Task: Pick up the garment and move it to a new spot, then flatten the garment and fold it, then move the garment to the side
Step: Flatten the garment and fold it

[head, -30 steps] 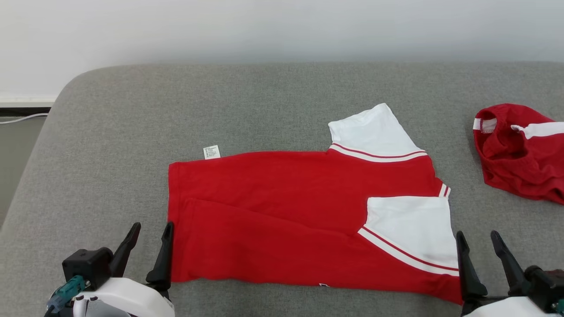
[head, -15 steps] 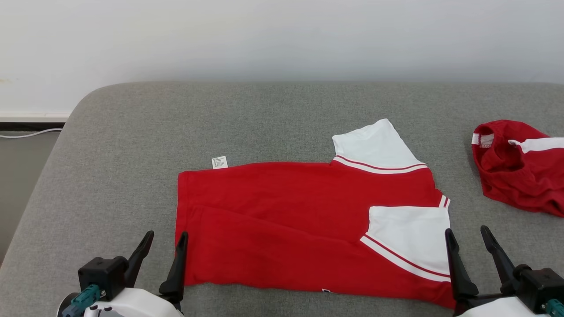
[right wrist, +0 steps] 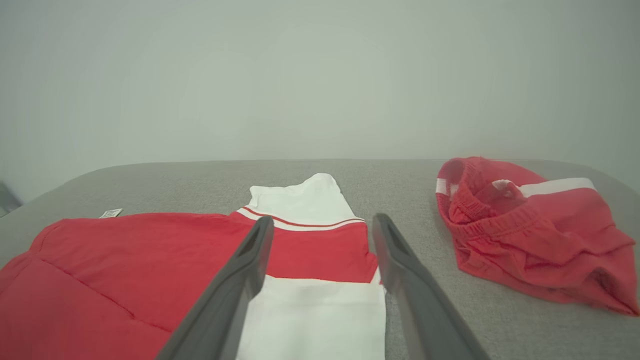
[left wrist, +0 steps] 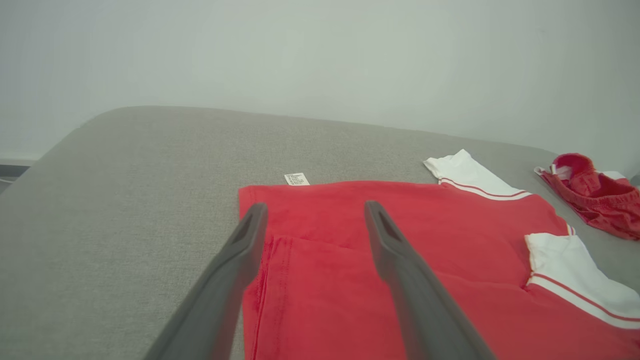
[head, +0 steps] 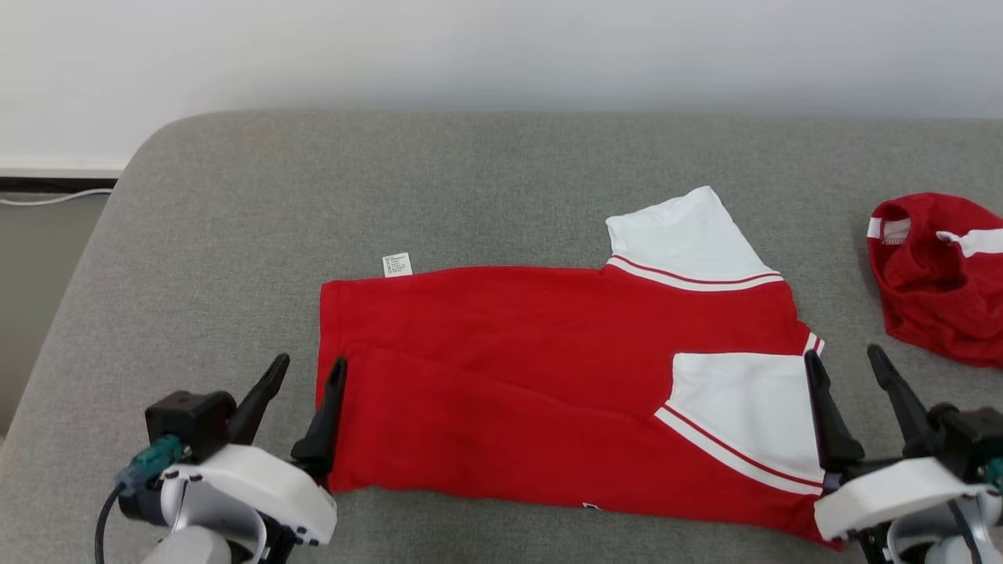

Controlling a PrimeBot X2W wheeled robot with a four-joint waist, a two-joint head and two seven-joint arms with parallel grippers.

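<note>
Head, left-wrist and right-wrist views, read left to right. A white cable [head: 55,198] runs along the floor at the far left, beside the grey upholstered surface [head: 235,196] that carries the work.

The left tool [head: 309,363] stands wide open and empty at the hem end of the red T-shirt [head: 509,352]. Its inner finger is over the hem edge and its outer finger is over bare upholstery. The left-wrist view shows the same spread fingers straddling that hem corner [left wrist: 315,205].

A white care label [head: 397,265] pokes out at the shirt's far hem corner. The shirt lies flat near the middle of the surface. Its near long edge is already turned in along a diagonal crease, and the near white sleeve [head: 736,399] lies on the red body. The far white sleeve [head: 689,231] is spread outward.

The right tool [head: 841,354] is also wide open and holds nothing. Its inner finger is at the outer edge of the near sleeve.

A crumpled pair of red shorts [head: 932,290] lies apart at the right.

Step in hand, as judged: folding, one lengthwise fold made. The next move probably calls for the two tools to pinch matching points on the shirt and carry them over together, keeping the cloth taut so the first fold does not slip.

Both garments lie directly on the upholstery, not in any bin or basket.
</note>
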